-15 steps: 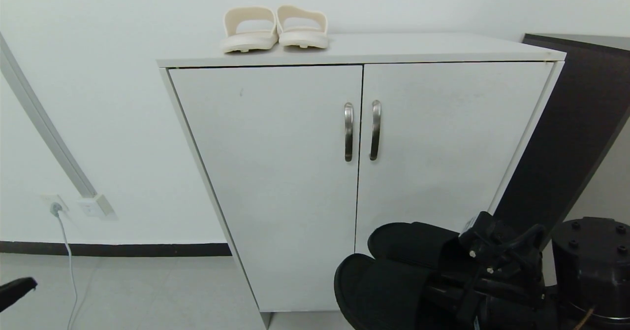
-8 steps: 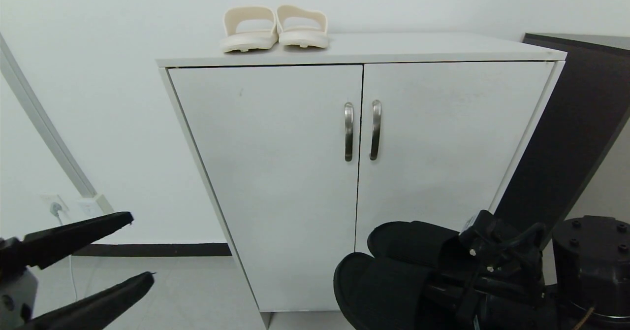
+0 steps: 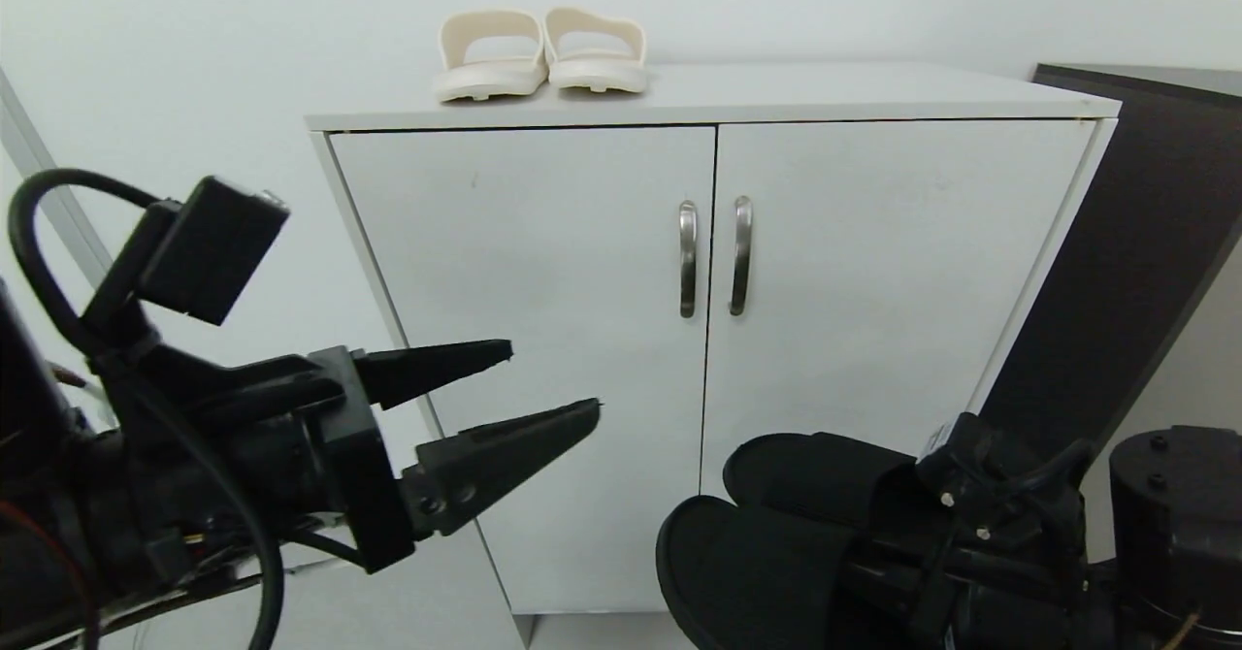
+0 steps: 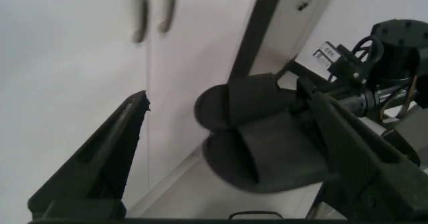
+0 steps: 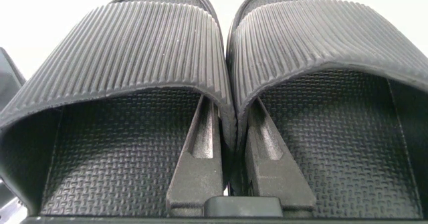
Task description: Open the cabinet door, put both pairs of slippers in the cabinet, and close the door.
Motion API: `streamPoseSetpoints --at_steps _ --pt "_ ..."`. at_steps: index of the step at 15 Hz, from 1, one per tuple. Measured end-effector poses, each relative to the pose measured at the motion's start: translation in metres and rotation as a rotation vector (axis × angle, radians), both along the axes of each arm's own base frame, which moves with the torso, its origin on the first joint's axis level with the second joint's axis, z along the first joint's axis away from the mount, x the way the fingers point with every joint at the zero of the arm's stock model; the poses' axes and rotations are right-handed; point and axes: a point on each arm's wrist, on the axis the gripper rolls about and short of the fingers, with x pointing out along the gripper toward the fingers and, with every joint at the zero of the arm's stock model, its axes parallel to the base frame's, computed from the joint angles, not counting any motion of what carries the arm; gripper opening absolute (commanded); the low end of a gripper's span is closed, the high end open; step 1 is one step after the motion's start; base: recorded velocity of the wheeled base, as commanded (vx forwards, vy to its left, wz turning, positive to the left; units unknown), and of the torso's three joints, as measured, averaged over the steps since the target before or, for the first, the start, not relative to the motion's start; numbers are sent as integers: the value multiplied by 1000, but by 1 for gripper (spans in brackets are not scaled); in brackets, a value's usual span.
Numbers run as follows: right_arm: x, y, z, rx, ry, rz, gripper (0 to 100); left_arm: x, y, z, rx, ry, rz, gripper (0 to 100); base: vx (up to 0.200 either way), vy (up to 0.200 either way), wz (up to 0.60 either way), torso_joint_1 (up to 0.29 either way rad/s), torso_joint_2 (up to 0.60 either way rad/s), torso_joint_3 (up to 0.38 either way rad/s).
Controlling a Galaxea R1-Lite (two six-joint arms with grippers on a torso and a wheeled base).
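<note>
A white two-door cabinet (image 3: 582, 359) stands shut, with two metal handles (image 3: 687, 258) at the middle. A cream pair of slippers (image 3: 539, 54) rests on its top at the left. A black pair of slippers (image 3: 776, 524) hangs low in front of the right door, held by my right gripper (image 5: 231, 160), whose fingers pinch the two inner walls of the pair together. My left gripper (image 3: 529, 388) is open in front of the left door, below handle height, with nothing between its fingers. The black pair (image 4: 257, 137) lies just beyond it.
A dark panel (image 3: 1116, 272) leans beside the cabinet on the right. The white wall runs behind and to the left, where a grey conduit (image 3: 24, 146) slants down it. Grey floor shows under the cabinet's front edge.
My left arm has risen from the lower left corner and swung right, bringing its open gripper in front of the left door. The right gripper and black slippers stayed put.
</note>
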Motion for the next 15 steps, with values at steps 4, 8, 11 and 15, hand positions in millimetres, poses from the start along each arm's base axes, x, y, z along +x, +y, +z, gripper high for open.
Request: streamPoseSetpoints --at_steps 4,8,11,15 --pt "-2 0 -2 -4 10 6 0 18 -34 15 -12 -6 -77 100 0 0 0 0 0 0" --pt "-1 1 -6 -17 21 10 0 38 -56 32 -31 67 -150 100 0 0 0 0 0 0" --pt "0 2 -8 -23 28 10 0 53 -72 33 -52 117 -240 100 0 0 0 0 0 0" --pt "1 3 -10 -29 33 10 0 75 -91 42 -69 108 -240 100 0 0 0 0 0 0"
